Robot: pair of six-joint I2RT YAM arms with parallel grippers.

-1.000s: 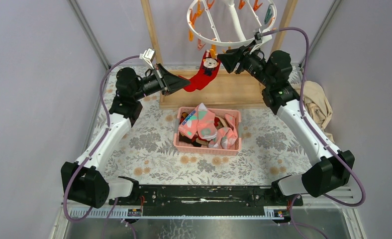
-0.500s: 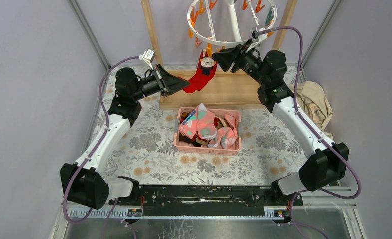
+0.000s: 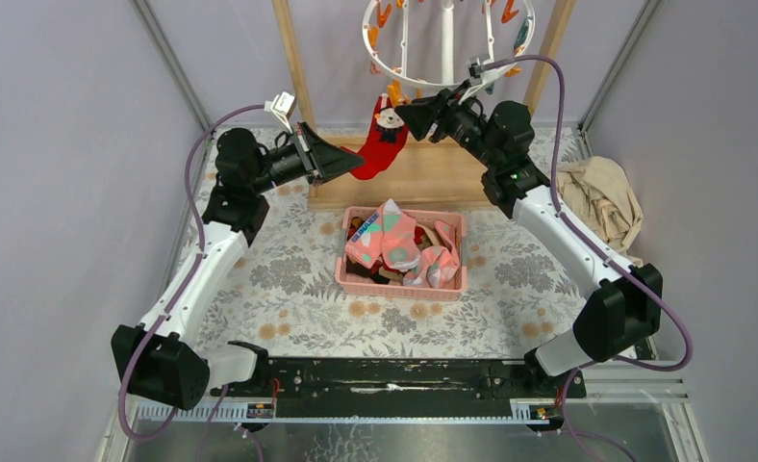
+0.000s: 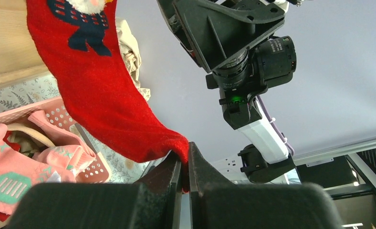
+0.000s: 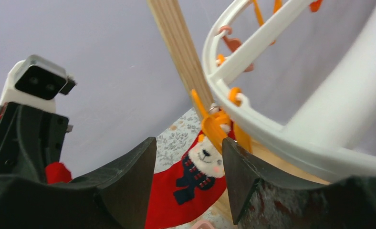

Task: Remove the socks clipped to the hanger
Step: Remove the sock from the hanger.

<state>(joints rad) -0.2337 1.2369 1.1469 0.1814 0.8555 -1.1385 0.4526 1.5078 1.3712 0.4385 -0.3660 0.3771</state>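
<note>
A red sock (image 3: 380, 144) with a white bear on it hangs from an orange clip (image 3: 394, 93) at the near rim of the white ring hanger (image 3: 409, 85). My left gripper (image 3: 356, 166) is shut on the sock's toe (image 4: 176, 143), pulling it out to the left; its jaws (image 4: 185, 152) pinch the red fabric. My right gripper (image 3: 402, 111) is open just under the ring. In the right wrist view the orange clip (image 5: 214, 129) sits right above its right finger (image 5: 238, 167), with the sock's bear (image 5: 203, 157) between the fingers but farther off.
A pink basket (image 3: 394, 286) holding several removed socks (image 3: 394, 245) stands below on the flowered table. A wooden frame with two posts (image 5: 181, 52) and a base board (image 3: 452, 178) carries the hanger. A beige cloth (image 3: 601, 197) lies at the right.
My right gripper has moved left, closing in on the orange clip under the ring. The sock now hangs steeper, its toe still held by the left gripper.
</note>
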